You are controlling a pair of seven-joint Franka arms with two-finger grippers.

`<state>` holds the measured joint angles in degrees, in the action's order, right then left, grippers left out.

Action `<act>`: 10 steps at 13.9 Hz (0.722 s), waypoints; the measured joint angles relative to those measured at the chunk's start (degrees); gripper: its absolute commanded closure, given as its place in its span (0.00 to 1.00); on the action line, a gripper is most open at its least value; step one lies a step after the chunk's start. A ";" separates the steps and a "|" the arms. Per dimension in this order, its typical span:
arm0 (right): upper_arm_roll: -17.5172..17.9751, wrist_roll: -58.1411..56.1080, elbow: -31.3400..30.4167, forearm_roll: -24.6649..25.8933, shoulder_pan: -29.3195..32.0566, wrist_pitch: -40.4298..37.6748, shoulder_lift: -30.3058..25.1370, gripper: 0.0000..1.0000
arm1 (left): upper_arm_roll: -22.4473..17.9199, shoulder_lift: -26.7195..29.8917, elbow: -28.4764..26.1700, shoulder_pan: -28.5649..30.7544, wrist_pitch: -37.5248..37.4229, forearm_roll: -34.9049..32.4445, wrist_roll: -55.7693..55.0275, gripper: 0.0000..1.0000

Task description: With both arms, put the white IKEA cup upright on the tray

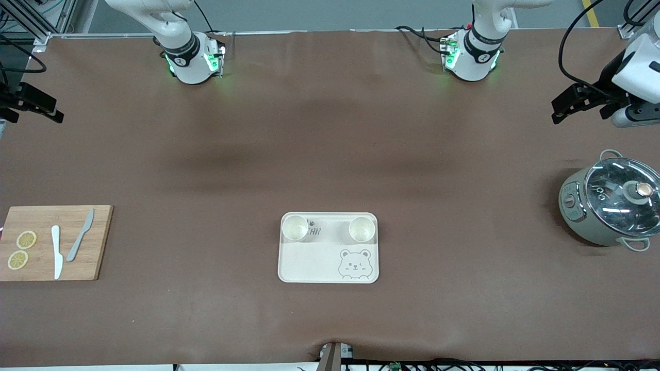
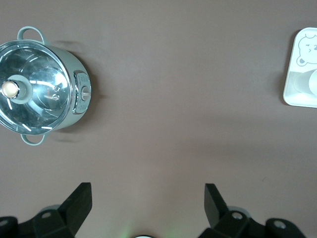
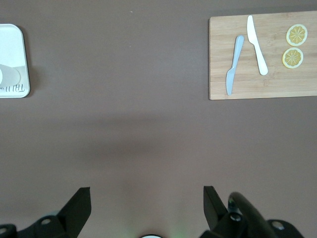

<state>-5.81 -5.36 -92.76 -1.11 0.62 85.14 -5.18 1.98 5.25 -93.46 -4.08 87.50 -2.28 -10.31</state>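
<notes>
Cups: two white ones, cup one (image 1: 295, 228) and cup two (image 1: 361, 229), are sitting upright on the tray (image 1: 314, 263) mid-table, along its edge farther from the front camera. Going across the front view: right gripper (image 1: 32, 104) is hanging over the table's end behind the cutting board (image 1: 98, 242), fingers spread wide, gripping nothing. Left gripper (image 1: 580, 103) is hovering over the other end, behind the lidded pot (image 1: 608, 205), jaws fully apart too, empty. The right arm is moving, the left almost still.

Two white cups (image 1: 295, 228) (image 1: 361, 229) stand upright on cream tray (image 1: 328, 265).
</notes>
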 measured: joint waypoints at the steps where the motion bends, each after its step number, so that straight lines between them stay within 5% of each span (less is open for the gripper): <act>1: 0.16 -0.07 0.24 0.00 -0.01 0.28 -0.06 0.00 | -0.01 0.00 -0.04 0.00 0.15 0.03 0.00 0.00; 10: 0.23 -0.12 5.92 0.08 0.00 -2.07 2.73 0.00 | -0.07 0.00 0.00 0.23 0.57 0.14 0.01 0.00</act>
<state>-5.58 -5.48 -86.84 -1.03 0.62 83.07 -2.46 1.90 5.25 -93.46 -3.84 88.07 -2.14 -10.29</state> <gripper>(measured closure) 0.000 0.000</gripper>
